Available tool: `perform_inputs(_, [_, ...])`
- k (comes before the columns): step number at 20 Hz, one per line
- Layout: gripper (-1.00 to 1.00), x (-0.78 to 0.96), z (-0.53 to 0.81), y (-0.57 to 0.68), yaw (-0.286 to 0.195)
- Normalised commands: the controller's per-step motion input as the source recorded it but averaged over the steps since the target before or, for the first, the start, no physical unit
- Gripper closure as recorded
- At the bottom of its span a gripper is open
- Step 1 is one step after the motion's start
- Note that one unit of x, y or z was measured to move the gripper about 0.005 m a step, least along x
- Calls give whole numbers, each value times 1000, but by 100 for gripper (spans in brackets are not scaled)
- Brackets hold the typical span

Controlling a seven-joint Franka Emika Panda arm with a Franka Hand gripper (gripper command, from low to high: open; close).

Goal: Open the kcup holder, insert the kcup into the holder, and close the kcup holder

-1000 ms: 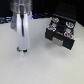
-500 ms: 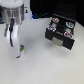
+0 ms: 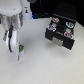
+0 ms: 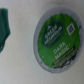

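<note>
The kcup [image 3: 22, 48] shows as a small green-topped pod on the white table at the exterior view's left, right beside the low end of my gripper [image 3: 17, 54]. The wrist view looks straight down on the kcup [image 4: 59, 34], with its round green printed lid close and large. The kcup holder [image 3: 61, 34] is a black box at the exterior view's right, with pods in round slots on top and a pale front panel. It is well apart from my gripper. The frames are too blurred to show how the jaws stand.
Several pods with reddish and bluish tops [image 3: 56, 21] sit on the holder. A blurred teal shape [image 4: 6, 25] is at the edge of the wrist view. Dark objects [image 3: 50, 4] line the back of the table.
The arm has swung toward the exterior view's left and dropped lower, ending beside the green-topped kcup. The holder has not moved.
</note>
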Motion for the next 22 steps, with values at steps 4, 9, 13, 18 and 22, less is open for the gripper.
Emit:
perform_inputs(4, [-100, -44, -76, 273, 29])
perform_inputs(9, [-100, -13, -81, 214, 45])
perform_inputs(13, [-100, -133, -53, 101, -23])
perform_inputs(18, [-100, -199, -139, -4, -103])
perform_inputs(22, [-100, -310, -99, 33, -17])
